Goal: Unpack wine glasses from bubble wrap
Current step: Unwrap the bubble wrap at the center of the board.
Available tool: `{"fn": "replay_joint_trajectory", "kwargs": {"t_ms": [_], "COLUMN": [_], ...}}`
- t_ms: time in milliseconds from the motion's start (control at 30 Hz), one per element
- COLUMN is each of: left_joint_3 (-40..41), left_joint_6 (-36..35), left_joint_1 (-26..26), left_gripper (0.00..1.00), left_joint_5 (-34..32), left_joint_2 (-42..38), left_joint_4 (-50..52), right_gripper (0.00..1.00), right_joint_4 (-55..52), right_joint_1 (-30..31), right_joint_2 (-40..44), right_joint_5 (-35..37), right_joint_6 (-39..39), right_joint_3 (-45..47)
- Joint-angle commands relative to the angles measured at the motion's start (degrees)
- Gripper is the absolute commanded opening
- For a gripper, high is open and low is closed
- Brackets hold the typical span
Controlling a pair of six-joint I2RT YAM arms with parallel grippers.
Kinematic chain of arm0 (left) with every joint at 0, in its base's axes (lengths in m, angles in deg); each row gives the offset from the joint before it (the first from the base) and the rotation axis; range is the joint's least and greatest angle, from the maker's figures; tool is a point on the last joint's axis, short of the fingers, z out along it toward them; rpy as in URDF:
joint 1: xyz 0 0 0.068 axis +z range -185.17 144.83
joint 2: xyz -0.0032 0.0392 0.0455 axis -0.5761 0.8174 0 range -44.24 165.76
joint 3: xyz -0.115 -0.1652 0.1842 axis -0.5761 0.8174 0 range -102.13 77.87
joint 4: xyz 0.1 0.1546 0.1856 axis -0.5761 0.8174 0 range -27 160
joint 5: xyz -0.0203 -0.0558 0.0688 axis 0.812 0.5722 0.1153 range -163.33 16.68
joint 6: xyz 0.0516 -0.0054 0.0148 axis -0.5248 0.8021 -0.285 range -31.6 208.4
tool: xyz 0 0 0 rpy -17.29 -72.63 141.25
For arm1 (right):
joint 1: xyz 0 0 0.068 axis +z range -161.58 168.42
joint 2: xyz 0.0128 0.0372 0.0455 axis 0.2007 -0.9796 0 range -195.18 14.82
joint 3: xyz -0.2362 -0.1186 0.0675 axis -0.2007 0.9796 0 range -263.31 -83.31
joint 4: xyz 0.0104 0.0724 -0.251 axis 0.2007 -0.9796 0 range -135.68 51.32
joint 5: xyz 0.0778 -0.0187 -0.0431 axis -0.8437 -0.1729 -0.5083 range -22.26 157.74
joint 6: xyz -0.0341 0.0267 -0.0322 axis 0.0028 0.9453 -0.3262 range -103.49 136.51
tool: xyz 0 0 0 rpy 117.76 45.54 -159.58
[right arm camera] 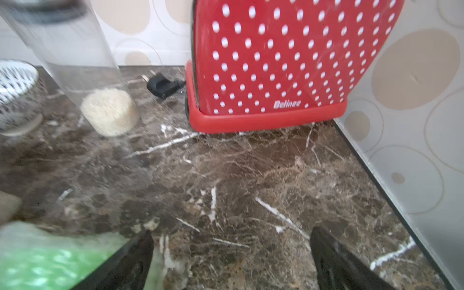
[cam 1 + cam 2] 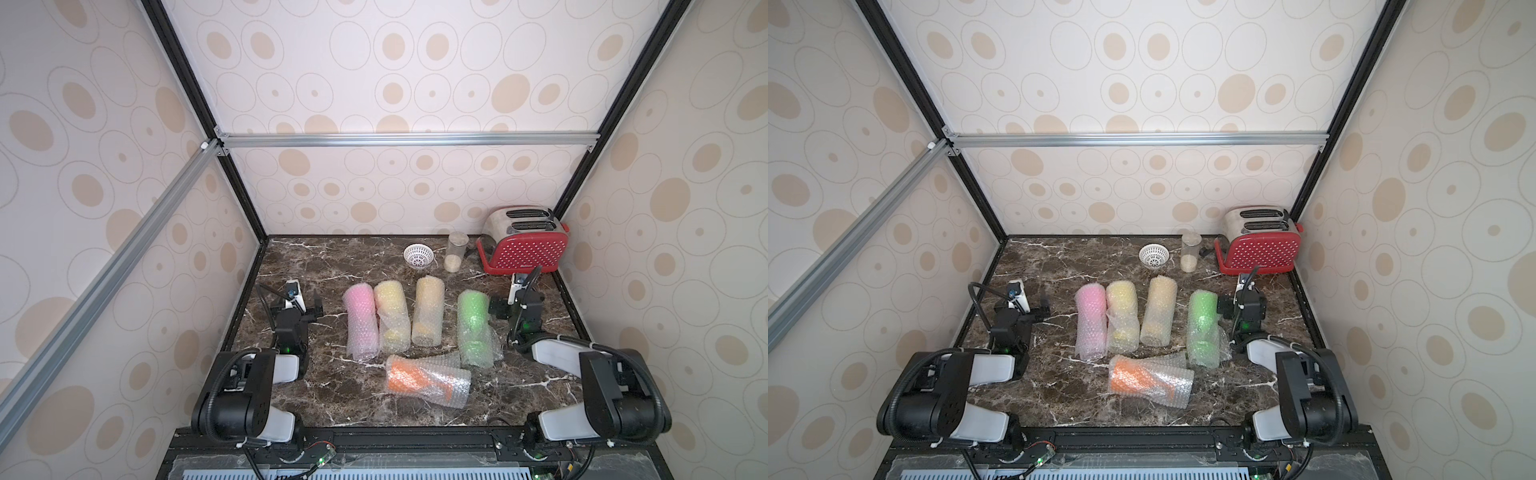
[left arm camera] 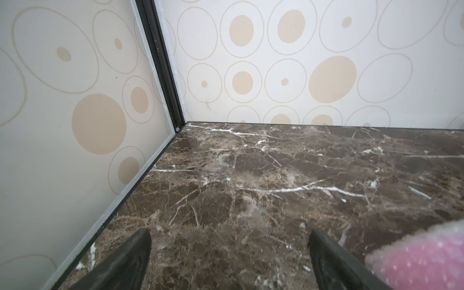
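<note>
Brown marbled counter [image 2: 332,399], contents listed by position against the red dotted toaster [image 2: 523,251].

- Left fingers [image 3: 130,261]: farthest left of the toaster, spread wide, nothing held, over bare counter just beside the pink tube.
- Pink wine glass [image 2: 360,320]: lay on its side in a tube of bubble wrap [image 2: 453,386], well left of the toaster and nearer the robot.
- Yellow wine glass [image 2: 390,311]: wrapped, touching the pink tube on its toaster side, with a loose flap of wrap.
- Orange wine glass [image 2: 409,376]: wrapped, lay crosswise, farthest forward of the toaster.
- White perforated bowl [image 2: 418,254]: level with the toaster, to its left.
- Second yellow wine glass [image 2: 428,309]: wrapped, forward-left of the toaster, close beside the first yellow tube.
- Clear jar [image 2: 456,251]: upright, between the bowl and the toaster.
- Green wine glass [image 2: 473,320]: wrapped, the tube nearest the toaster, its wrap loose at the robot's end.
- Right fingers [image 1: 336,263]: directly before the toaster, spread wide, empty, just beside the green tube.
</note>
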Motion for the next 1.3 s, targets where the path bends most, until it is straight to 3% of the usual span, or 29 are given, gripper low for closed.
{"fn": "replay_joint_trajectory", "kwargs": {"t_ms": [0, 167, 433, 667, 900, 1267], "left_joint_3": [-7.6, -15.2, -29.2, -34.0, -40.6, -48.8], "left_joint_6": [3.7, 10.3, 14.2, 27.7, 30.4, 32.7], "left_joint_1": [-0.2, -1.8, -12.0, -20.3, -29.8, -39.9], "left_gripper": [0.98, 0.98, 0.96, 0.90, 0.89, 0.88], "left_joint_5": [1.2, 5.7, 14.0, 23.7, 24.9, 24.9], "left_joint_2": [-3.1, -3.9, 1.3, 5.1, 10.9, 19.2], "left_joint_4": [14.8, 25.3, 41.4, 40.7, 42.2, 45.3], "right_gripper": [0.96, 0.96, 0.87, 0.80, 0.74, 0.61], "right_joint_4": [-13.4, -24.7, -50.0, -59.5, -57.9, -48.3], "right_joint_1": [-0.2, -0.3, -0.3, -0.2, -0.3, -0.2], "right_joint_2": [3.8, 7.8, 10.0, 13.0, 13.1, 6.9], "right_joint_5": [-3.4, -6.8, -15.4, -19.3, -27.4, -39.7], "right_joint_6": [1.6, 6.3, 14.9, 22.5, 25.0, 27.2], "right_joint_3": [-3.5, -6.8, -14.8, -13.3, -9.1, -5.4]}}
